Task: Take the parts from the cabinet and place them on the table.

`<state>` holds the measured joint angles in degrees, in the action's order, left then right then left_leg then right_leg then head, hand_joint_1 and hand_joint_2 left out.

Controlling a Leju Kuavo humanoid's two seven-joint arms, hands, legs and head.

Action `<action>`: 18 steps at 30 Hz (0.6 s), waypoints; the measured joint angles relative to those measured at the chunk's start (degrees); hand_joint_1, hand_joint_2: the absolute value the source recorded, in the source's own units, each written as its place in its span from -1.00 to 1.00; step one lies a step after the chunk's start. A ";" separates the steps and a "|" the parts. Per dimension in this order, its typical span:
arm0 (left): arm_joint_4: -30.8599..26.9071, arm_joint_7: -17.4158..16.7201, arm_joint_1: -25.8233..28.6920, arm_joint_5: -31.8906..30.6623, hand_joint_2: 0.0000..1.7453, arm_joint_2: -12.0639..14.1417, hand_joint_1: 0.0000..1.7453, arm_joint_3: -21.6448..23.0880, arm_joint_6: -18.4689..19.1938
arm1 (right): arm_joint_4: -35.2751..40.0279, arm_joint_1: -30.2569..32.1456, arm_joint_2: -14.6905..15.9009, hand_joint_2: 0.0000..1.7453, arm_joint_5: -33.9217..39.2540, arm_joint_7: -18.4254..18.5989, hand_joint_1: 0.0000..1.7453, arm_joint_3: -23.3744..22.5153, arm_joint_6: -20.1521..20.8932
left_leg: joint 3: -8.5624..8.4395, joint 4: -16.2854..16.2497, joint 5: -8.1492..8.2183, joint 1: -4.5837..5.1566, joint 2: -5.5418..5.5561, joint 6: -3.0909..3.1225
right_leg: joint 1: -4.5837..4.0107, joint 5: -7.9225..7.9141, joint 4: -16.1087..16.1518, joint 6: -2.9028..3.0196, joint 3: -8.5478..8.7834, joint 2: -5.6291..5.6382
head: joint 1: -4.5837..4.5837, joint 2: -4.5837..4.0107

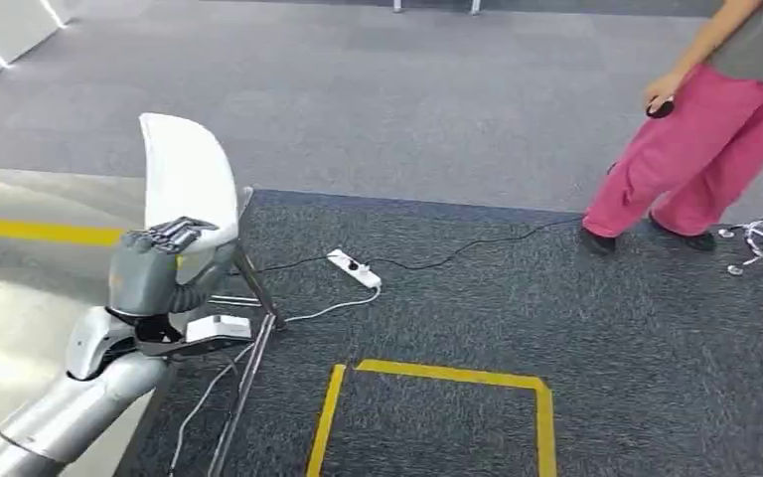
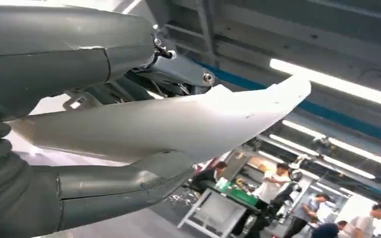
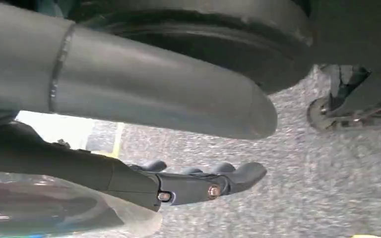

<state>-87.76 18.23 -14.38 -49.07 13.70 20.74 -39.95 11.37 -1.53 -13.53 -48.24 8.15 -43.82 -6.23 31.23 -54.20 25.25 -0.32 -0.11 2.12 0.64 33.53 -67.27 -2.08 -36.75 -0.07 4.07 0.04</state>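
Left hand (image 1: pixel 164 260) raised at the left of the head view, fingers (image 1: pixel 177 235) wrapped over a white curved part (image 1: pixel 187 171). Thumb (image 2: pixel 124 184) underneath in the left wrist view, darker fingers above, part (image 2: pixel 178 124) clamped between. Long axis of the part running up and away from the hand, most of its length beyond the grip, pointed tip free and unsupported. Part off any surface, held above the grey carpet (image 1: pixel 437 119) and the darker mat (image 1: pixel 556 298).

Right hand (image 3: pixel 198 186) hanging low over carpet, fingers lying nearly straight and apart from the thumb, nothing between them. Clear film-like material at the edge of that view, identity uncertain.

No cabinet visible; a work table in the background. Judged stage: part already taken, carry to the counter outstanding. Left hand alone in contact with the part; release likely to call for lowering the long axis flat first.

Hazards noted: power strip (image 1: pixel 354 268) and cable on the mat, yellow floor marking (image 1: pixel 437 375), a person (image 1: pixel 700 139) standing at the far right.
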 joint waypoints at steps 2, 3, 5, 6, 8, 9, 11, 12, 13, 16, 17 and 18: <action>0.00 0.00 0.12 -0.02 1.00 -0.04 1.00 0.13 0.02 | 0.00 0.16 0.02 -1.00 -0.02 0.00 -1.00 -0.15 -0.06 | -0.07 -0.22 0.39 -0.08 0.40 -0.27 | 0.10 1.61 -7.15 -0.35 -4.87 0.00 | -0.02 0.00; 0.00 0.00 0.12 -0.02 1.00 -0.07 1.00 0.22 0.02 | 0.00 0.29 0.02 -1.00 -0.02 0.07 -1.00 -0.28 -0.11 | -0.22 -0.45 0.68 -0.27 0.67 -0.57 | 0.24 0.16 -6.55 -0.52 -5.13 -0.01 | 0.00 0.00; 0.00 0.00 0.11 -0.02 1.00 -0.13 1.00 0.33 0.00 | 0.02 0.41 0.02 -1.00 -0.04 0.07 -1.00 -0.37 -0.18 | -0.82 -1.12 1.67 -0.83 1.06 -1.47 | 0.77 -5.52 1.56 -0.96 -1.76 -0.02 | 0.00 0.00; 0.00 0.00 0.10 -0.02 1.00 -0.18 1.00 0.35 0.00 | 0.02 0.39 0.02 -1.00 -0.04 0.04 -1.00 -0.37 -0.18 | -1.12 -1.77 2.40 -1.18 1.17 -2.03 | 1.19 -8.18 6.76 -1.47 0.66 0.00 | 0.00 0.00; -0.02 -0.07 -0.13 0.00 1.00 -0.06 1.00 0.28 -0.02 | -0.04 0.33 -0.28 -1.00 -0.04 0.04 -1.00 -0.39 -0.18 | -0.41 -3.48 3.81 -0.78 1.41 -3.12 | 1.35 -6.57 8.64 -0.99 2.18 1.03 | -0.77 0.00; -0.07 -0.07 -0.12 0.00 1.00 -0.02 1.00 0.33 -0.07 | -0.04 0.38 -0.28 -1.00 -0.04 0.00 -1.00 -0.39 -0.20 | -0.55 -3.20 3.69 -0.72 1.47 -3.17 | 1.18 -6.32 8.22 -0.24 1.99 0.80 | -0.28 0.00; -0.13 -0.07 -0.11 -0.09 1.00 -0.11 1.00 0.42 -0.04 | -0.02 0.41 -0.26 -1.00 -0.07 0.04 -1.00 -0.48 -0.24 | -0.74 -3.19 3.95 -1.00 1.61 -3.27 | 1.02 -5.88 8.01 0.44 2.12 0.78 | -0.24 0.00; -0.20 -0.07 -0.12 -0.09 1.00 -0.11 1.00 0.39 -0.07 | 0.09 0.41 -0.26 -1.00 -0.11 0.04 -1.00 -0.52 -0.26 | -1.01 -3.32 4.57 -1.21 1.45 -3.58 | 1.00 -5.53 8.06 0.99 2.65 0.77 | -0.02 0.02; -0.26 -0.04 -0.16 -0.09 1.00 -0.11 1.00 0.39 -0.09 | 0.13 0.51 -0.26 -1.00 -0.13 0.04 -1.00 -0.59 -0.31 | -0.36 -5.47 5.30 -1.19 0.76 -3.57 | 0.90 -5.19 8.10 1.44 3.26 0.70 | 0.13 0.00; -0.26 -0.07 -0.23 -0.09 1.00 -0.04 1.00 0.39 -0.09 | 0.13 0.49 -0.26 -1.00 -0.17 0.02 -1.00 -0.83 -0.37 | 7.96 -19.59 9.67 -0.94 0.52 -3.21 | 0.33 -4.03 8.20 1.96 4.70 0.50 | 0.22 0.00; -0.26 -0.07 -0.05 -0.07 1.00 -0.04 1.00 0.42 -0.04 | 0.13 0.54 -0.26 -1.00 -0.17 0.02 -1.00 -0.87 -0.37 | 10.63 -23.08 10.03 -0.80 0.52 -2.86 | 0.01 -3.51 8.20 2.13 5.27 0.49 | 0.24 0.00; -0.26 -0.09 0.05 -0.09 1.00 -0.04 1.00 0.44 -0.04 | 0.13 0.58 -0.26 -1.00 -0.17 0.02 -1.00 -0.92 -0.39 | 11.70 -23.25 8.75 -0.57 0.53 -2.36 | -0.24 -3.03 8.21 2.27 5.90 0.49 | 0.22 0.00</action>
<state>-88.02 18.14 -14.33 -49.16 13.66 21.18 -40.00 11.50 -0.95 -13.79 -48.41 8.17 -44.74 -6.62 42.93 -77.45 34.00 -0.89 0.42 -0.23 0.41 30.50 -59.06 0.19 -30.85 0.42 4.28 0.04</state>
